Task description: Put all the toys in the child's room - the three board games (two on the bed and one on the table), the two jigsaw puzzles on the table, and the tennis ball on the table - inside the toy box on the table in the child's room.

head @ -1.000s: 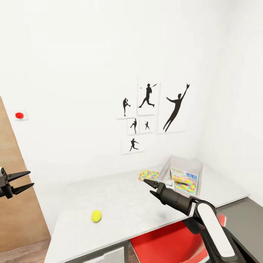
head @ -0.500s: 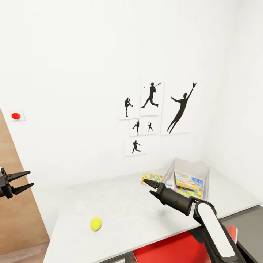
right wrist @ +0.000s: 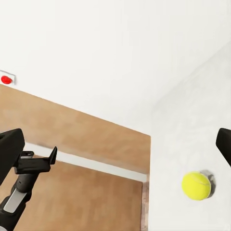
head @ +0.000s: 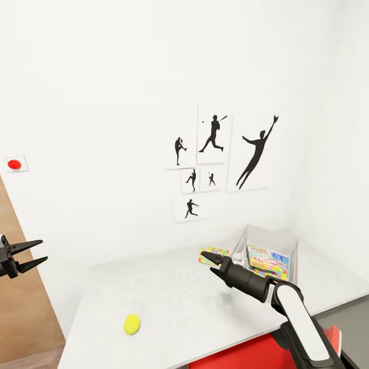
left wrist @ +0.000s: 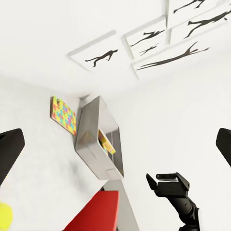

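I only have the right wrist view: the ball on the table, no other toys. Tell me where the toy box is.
Observer: In the head view the toy box stands at the far right end of the table, near the wall corner.
Operator: Report what's in it.
Observer: At least one colourful board game lies inside; I cannot count the rest.
Operator: Name anything outside it besides the tennis ball.
Observer: One jigsaw puzzle lies flat on the table just left of the box, beyond the open right gripper.
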`<state>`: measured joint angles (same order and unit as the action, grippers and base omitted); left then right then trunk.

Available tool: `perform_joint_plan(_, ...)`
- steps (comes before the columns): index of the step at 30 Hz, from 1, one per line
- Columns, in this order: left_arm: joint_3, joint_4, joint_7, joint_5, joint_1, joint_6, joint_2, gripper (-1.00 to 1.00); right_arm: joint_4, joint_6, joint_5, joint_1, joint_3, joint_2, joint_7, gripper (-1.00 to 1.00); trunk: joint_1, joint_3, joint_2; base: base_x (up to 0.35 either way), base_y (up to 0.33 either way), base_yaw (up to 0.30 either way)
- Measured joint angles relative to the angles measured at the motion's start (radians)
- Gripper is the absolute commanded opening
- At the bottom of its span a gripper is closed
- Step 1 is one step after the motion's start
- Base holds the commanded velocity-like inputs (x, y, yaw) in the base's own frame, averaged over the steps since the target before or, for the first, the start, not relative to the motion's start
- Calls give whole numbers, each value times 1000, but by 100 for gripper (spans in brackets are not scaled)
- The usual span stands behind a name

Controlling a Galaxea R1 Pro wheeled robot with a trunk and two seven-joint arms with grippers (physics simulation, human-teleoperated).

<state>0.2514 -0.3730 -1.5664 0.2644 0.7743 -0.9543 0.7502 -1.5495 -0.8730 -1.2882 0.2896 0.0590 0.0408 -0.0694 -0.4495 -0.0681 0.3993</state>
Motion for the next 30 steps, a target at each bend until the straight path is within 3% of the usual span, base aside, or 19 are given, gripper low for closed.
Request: perform_joint_plan(30,2,0,0,1,0,0,2,100,1,0,0,0,2,0,0,100,0,0,0,83,-3,0)
